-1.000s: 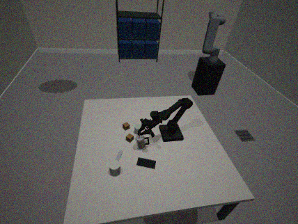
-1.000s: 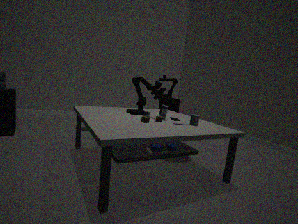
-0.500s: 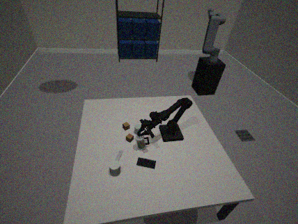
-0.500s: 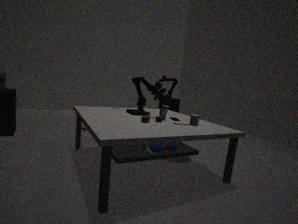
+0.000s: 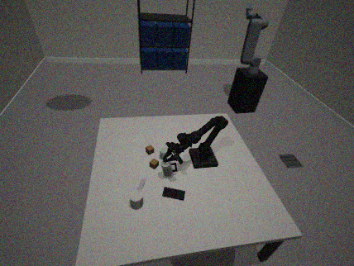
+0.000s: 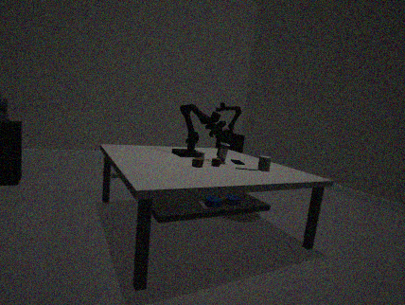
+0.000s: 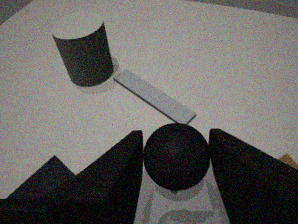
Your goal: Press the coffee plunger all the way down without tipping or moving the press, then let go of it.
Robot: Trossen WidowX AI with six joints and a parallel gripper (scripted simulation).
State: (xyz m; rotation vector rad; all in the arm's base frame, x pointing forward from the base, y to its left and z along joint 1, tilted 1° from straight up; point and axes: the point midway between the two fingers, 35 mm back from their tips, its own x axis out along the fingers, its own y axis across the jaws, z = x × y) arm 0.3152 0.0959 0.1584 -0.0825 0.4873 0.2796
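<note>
The coffee press (image 5: 167,170) (image 6: 222,152) (image 7: 175,212) stands upright on the white table, its black handle (image 5: 174,167) toward the arm's base. My gripper (image 5: 172,159) (image 6: 220,139) (image 7: 176,139) is above the press, pointing down. It is shut on the round black plunger knob (image 7: 176,165), with one finger against each side. The knob looks close over the lid. Only a very short piece of rod shows beneath it, so the remaining gap is hard to tell. The knob hides part of the lid in the wrist view.
A grey cylinder (image 5: 136,201) (image 6: 264,164) (image 7: 85,57) and a flat light strip (image 5: 141,183) (image 7: 155,95) lie beyond the press. A black slab (image 5: 174,193) is to one side. Two orange cubes (image 5: 150,149) (image 5: 154,163) and a pale cup (image 5: 163,153) are near the press.
</note>
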